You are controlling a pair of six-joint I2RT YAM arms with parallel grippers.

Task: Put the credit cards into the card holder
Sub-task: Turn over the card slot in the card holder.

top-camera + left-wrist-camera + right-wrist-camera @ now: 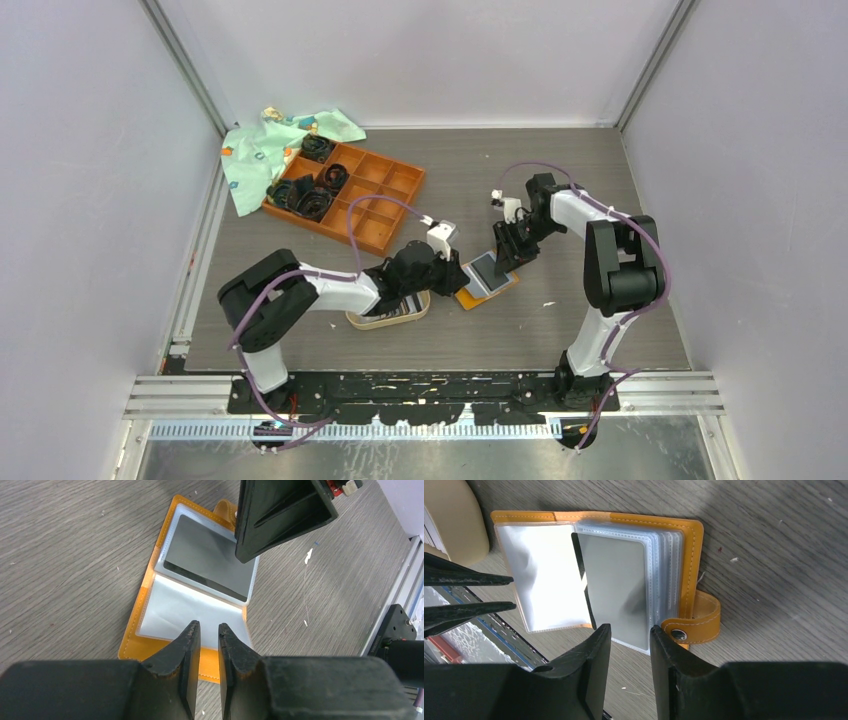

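The left gripper (207, 626), jaws narrow and empty, hangs low over the near clear pocket of the open card holder (131, 647). Its arm is stretched rightward past the tan dish (372, 320), which holds more credit cards (400, 308). It would do best to pin that page flat. Beyond it, the right gripper (630, 630), jaws partly apart, straddles the edge of the far sleeve, which holds a grey card (611, 590). Whether it touches the sleeve is unclear.

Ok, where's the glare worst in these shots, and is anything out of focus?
Right wrist view: the empty clear sleeve of the card holder glares nearly white, and the right gripper, close to the lens, looks soft. Left wrist view: only a mild sheen on the grey card; the left gripper is slightly blurred. Top external view: even light, soft shadows, no strong glare.
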